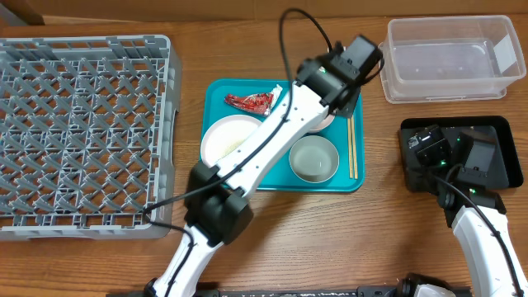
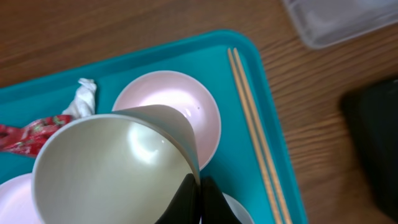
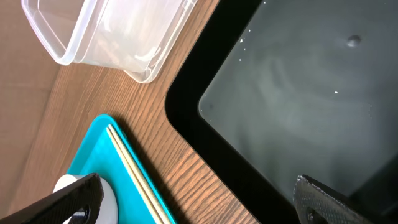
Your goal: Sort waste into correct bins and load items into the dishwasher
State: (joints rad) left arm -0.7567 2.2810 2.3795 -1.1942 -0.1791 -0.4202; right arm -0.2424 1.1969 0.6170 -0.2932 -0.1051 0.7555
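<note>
Bulk of the left arm (image 1: 272, 136), stretched diagonally over the teal tray (image 1: 216, 92), hides most of the pink bowl (image 2: 168, 109) from above. The left pincer (image 2: 200, 198) is cut off by the frame edge; its dark fingers are pinched on the wall of the tilted small white cup (image 2: 118, 168). On the tray lie the chopsticks (image 1: 352, 147), red wrapper (image 1: 249, 101), white plate (image 1: 224, 136) and grey-blue bowl (image 1: 313, 158). The right pincer (image 3: 196, 186) hangs wide open over the black tray (image 3: 298, 93), near the clear tub (image 1: 450, 58). The grey rack (image 1: 82, 124) stands on the left side of the table (image 1: 371, 231).
</note>
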